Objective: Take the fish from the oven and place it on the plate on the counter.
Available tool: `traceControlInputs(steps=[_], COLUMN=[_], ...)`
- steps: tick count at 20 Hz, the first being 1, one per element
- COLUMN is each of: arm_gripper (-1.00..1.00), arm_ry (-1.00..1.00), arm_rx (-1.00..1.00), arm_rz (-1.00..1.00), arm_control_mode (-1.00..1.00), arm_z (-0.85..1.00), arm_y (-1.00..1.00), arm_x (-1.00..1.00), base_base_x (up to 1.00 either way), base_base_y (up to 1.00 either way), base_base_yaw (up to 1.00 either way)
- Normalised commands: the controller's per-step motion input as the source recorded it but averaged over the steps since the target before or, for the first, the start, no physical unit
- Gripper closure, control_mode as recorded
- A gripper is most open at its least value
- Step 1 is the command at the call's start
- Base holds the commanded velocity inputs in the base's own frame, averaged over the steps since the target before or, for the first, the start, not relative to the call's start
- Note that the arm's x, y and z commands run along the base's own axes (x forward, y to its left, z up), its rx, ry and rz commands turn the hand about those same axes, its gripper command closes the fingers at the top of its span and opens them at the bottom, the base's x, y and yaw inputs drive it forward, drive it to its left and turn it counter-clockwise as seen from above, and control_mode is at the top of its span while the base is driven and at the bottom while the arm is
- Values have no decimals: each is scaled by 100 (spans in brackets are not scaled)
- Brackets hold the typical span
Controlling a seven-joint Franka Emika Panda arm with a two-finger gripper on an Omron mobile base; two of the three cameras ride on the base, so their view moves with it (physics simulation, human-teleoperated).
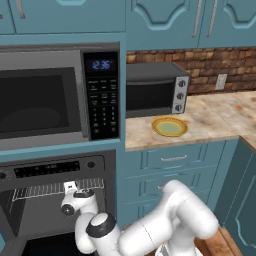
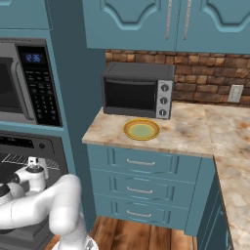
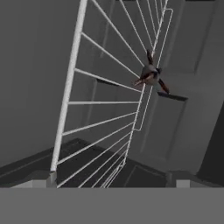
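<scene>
While base views hide it, the spread pincer (image 3: 113, 178) faces the fish (image 3: 151, 75) on the rack (image 3: 105, 103).

White arm folded low, end effector (image 3: 111, 177) wide open

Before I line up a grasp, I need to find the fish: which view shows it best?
The hand view: the fish lies small and dark on the wire rack, ahead of the open gripper. In both base views I cannot make it out inside the oven.
</scene>
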Motion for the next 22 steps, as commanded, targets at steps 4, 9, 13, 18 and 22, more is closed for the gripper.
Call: traceControlInputs(steps=[4, 9, 13, 18, 22], arm_gripper=[-100, -100, -100, -100, -100], arm_ry=[13, 3, 0, 2, 21], arm_rx=[0, 0, 0, -1, -7], arm_rz=[0, 1, 0, 0, 0], arm_control_mode=[-100, -100, -100, -100, -100], arm_z=[-99, -79, -32, -65, -99], arm_y=[15, 23, 9, 7, 11], arm_x=[-1, -15, 14, 25, 4], base_base_x=[0, 0, 0, 0, 0], base_base_y=[0, 0, 0, 0, 0], base_base_yaw=[0, 0, 0, 0, 0])
